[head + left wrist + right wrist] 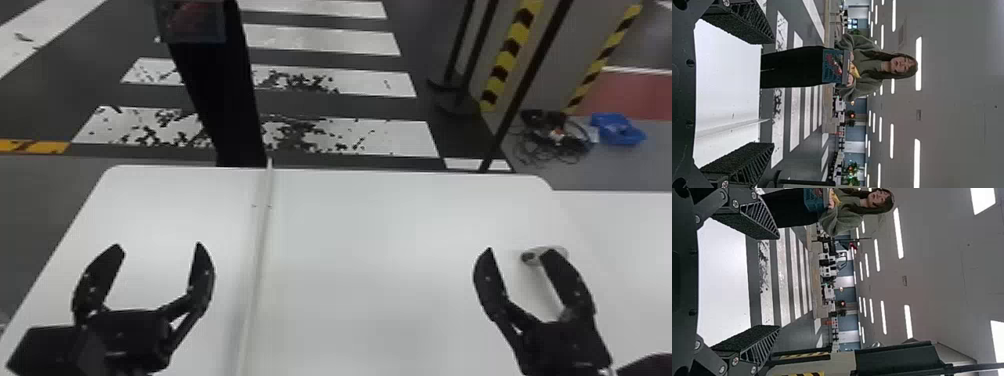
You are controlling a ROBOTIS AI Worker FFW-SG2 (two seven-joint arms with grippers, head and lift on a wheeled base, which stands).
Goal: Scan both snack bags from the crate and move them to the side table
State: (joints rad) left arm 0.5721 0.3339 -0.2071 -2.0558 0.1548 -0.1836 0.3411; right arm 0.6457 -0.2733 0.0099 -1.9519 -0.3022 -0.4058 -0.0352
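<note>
The crate [833, 65] with the snack bags was off the bench [375, 225], held up by a person [807, 66] beyond its far edge, nearer the far left corner than the far right. From my left hand [158, 246] it lay ahead and slightly to the left; that was the nearer hand, with its fingers apart and nothing between them. The crate's longer side ran across my line of reach. A yellow thing [854, 71] at its rim looked like one of the bags, though I couldn't make out its long axis or place the second.

I judged the next job was getting the crate within reach on the bench, because the far edge lay between. My right hand [518, 251], also spread, was over the right side by a pale handled thing [542, 280], probably the scanner. A raised strip [257, 250] ran between the hands, something a sliding crate might catch.
</note>
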